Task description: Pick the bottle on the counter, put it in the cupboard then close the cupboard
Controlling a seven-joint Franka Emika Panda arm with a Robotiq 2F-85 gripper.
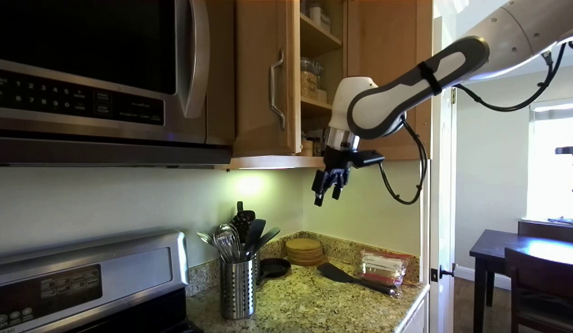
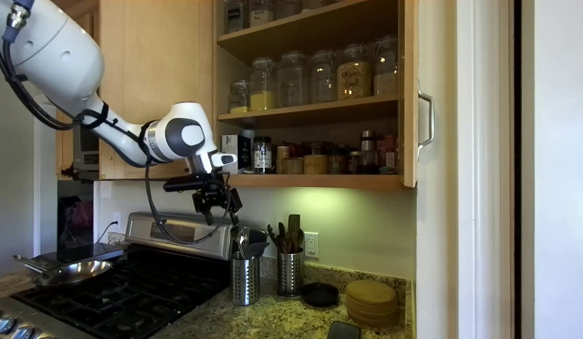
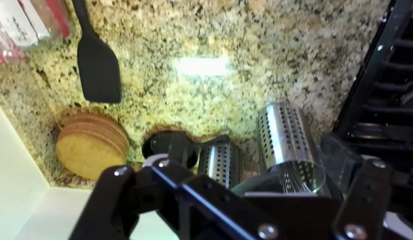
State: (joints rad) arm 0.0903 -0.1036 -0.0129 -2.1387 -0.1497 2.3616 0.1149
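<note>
A small dark-capped bottle [image 2: 263, 155] with a pale label stands upright on the lowest shelf of the cupboard, near its front left, in an exterior view. The wooden cupboard [image 2: 308, 110] stands open. Its doors are swung outward in both exterior views: one shows its outside and handle [image 1: 261, 92], the facing one its inside [image 1: 388, 41]. No bottle shows on the granite counter [image 1: 309, 298], also seen in the wrist view [image 3: 193, 36]. My gripper [image 1: 327, 196] is open and holds nothing. It points down, below and in front of the cupboard, high above the counter [image 3: 258, 151].
Metal utensil holders [image 1: 238, 289] with tall tools stand on the counter beside the stove [image 2: 131, 287]. A small black pan [image 2: 319, 294], cork trivets [image 1: 304, 252], a spatula [image 3: 99, 68] and a plastic packet [image 1: 383, 268] lie nearby. The microwave [image 1: 83, 106] hangs next to the cupboard.
</note>
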